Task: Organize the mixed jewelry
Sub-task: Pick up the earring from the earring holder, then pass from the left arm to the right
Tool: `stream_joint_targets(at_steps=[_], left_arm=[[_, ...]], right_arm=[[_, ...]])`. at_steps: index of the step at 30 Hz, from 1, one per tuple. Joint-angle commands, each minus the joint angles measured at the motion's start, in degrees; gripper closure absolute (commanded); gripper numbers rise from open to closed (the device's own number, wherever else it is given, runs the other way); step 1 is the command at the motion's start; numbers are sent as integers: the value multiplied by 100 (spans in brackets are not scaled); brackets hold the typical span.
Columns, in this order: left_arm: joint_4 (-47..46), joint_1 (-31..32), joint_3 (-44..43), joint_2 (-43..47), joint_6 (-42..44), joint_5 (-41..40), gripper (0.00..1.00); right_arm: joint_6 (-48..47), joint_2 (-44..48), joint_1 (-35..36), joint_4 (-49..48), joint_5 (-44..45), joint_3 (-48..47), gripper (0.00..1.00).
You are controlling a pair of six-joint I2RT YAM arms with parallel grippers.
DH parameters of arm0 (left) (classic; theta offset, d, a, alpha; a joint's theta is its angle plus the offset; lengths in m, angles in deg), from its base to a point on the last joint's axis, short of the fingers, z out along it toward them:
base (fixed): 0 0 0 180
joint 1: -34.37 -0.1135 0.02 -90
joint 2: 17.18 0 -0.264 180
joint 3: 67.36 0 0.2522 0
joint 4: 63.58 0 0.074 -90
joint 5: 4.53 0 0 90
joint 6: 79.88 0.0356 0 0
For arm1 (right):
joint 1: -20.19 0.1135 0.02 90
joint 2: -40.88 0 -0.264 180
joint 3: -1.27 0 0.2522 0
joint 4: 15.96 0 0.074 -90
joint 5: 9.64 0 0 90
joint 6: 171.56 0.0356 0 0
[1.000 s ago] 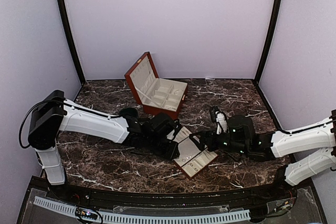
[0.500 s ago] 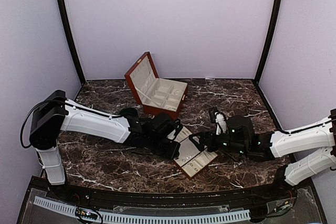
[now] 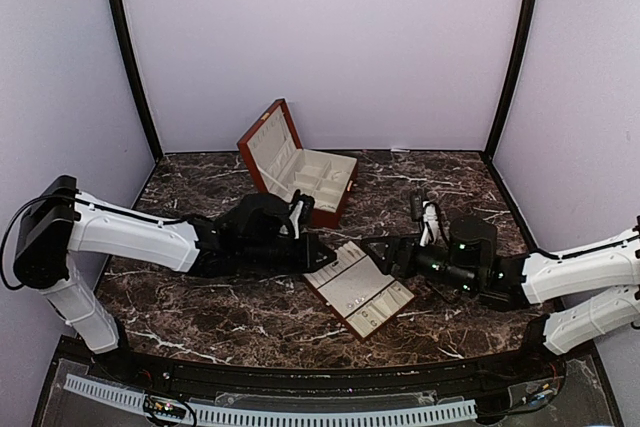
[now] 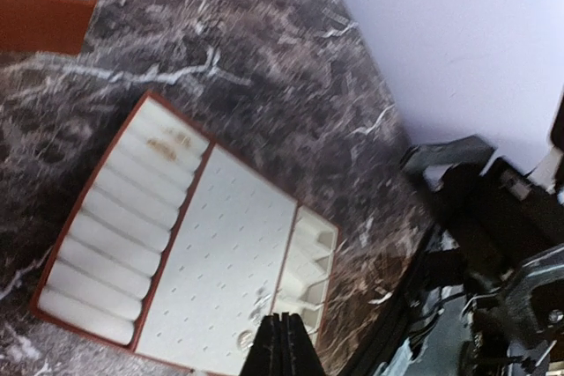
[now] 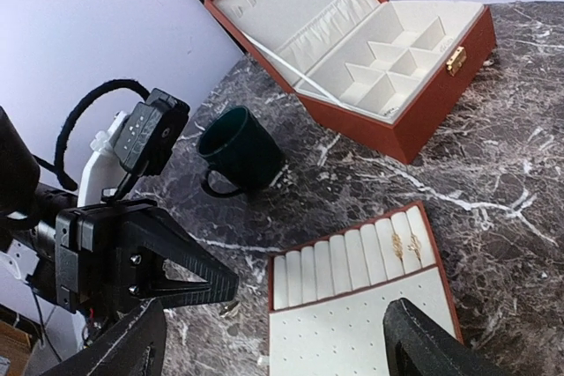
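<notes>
Mixed jewelry (image 5: 406, 246) lies mostly on the cream slotted tray (image 3: 372, 302). Two tiny gold-toned pieces sit in the padded rolls at one end. The left wrist view also shows a small pale ring (image 4: 244, 338) on the perforated middle panel, just beside the left gripper's fingers. The left gripper (image 4: 282, 345) is clenched, its two fingers pressed flat together above the tray's edge; whether anything tiny is pinched between them cannot be told. The right gripper (image 5: 275, 310) is released, its fingers spread wide at the tray's right side, grasping nothing. The two grippers face each other across the tray. The tray lies flat and skewed on the dark marble table (image 3: 200, 307). Behind it stands the red-brown box (image 3: 300, 175), open, its lid tilted back and its cream compartments showing. A dark green cup (image 5: 240, 149) stands upright on the table near the box's front corner, beside the left arm.
</notes>
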Motion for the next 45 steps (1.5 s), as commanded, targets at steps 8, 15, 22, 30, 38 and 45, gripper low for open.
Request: stream_joint_targets(at_steps=[8,15,22,30,38,45], left_arm=[[-3424,-31,1082,1005,-484,-452,100],[-4298,-25,1411,1075,-523,-373,100],[-4489,-23,1462,1087,-515,-311,100],[-4594,-23,1549,1160,-508,-314,100],[-4729,-23,1586,1156,-481,-252,100],[-4793,-23,1594,1142,-480,-240,100]], right_arm=[[1057,-752,-35,-2940,-961,82,26],[1216,-1211,43,-3483,-1268,-203,36],[1299,-1608,97,-3724,-1550,-530,40],[1270,-1875,106,-3854,-1740,-772,49],[1287,-2038,80,-3982,-1969,-963,56],[1375,-2128,47,-4099,-2057,-1020,65]])
